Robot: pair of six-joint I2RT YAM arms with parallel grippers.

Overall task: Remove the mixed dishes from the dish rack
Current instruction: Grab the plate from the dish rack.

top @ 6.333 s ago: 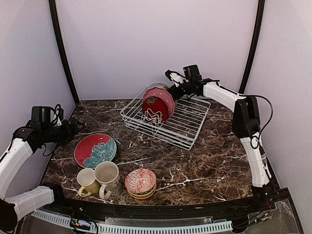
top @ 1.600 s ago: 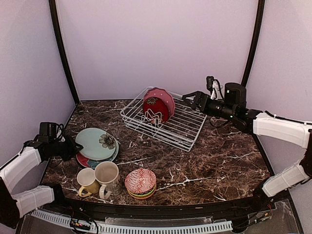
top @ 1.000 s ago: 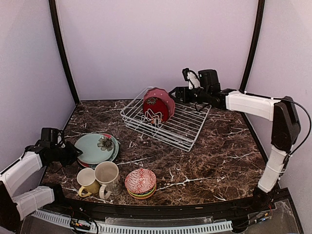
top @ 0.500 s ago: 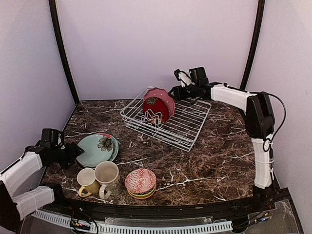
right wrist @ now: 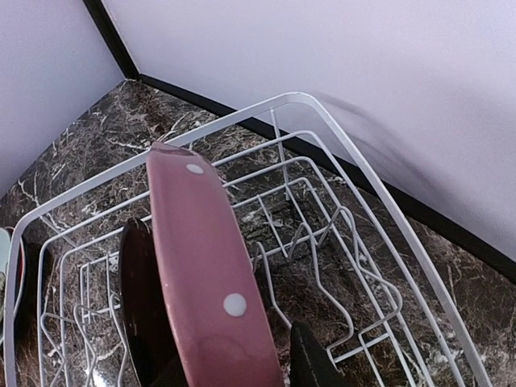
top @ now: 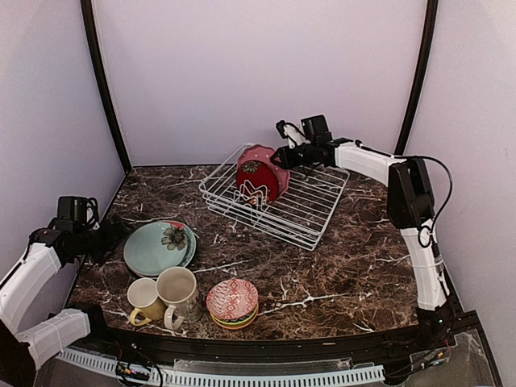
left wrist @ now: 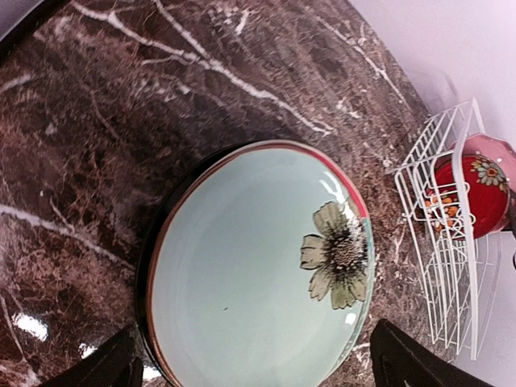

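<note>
The white dish rack (top: pixel 316 216) stands at the back centre. A pink plate (top: pixel 264 151) and a red plate (top: pixel 255 179) stand upright in it. My right gripper (top: pixel 279 157) is at the pink plate's top rim. In the right wrist view the pink plate (right wrist: pixel 211 274) is between my fingers (right wrist: pixel 310 361), which are closing on it. My left gripper (top: pixel 110 234) is open and empty, just left of the pale-green floral plate (top: pixel 158 247). In the left wrist view this plate (left wrist: pixel 250 282) lies on a red plate (left wrist: pixel 355 192).
A yellow mug (top: pixel 144 301) and a beige mug (top: pixel 179 292) stand at the front left. A stack of small bowls, red-and-white patterned on top (top: pixel 232 301), sits beside them. The rack (left wrist: pixel 439 266) also shows at the right of the left wrist view.
My right gripper has swung left along the back of the rack and onto the pink plate's rim. My left gripper has drawn back slightly from the pale-green plate.
</note>
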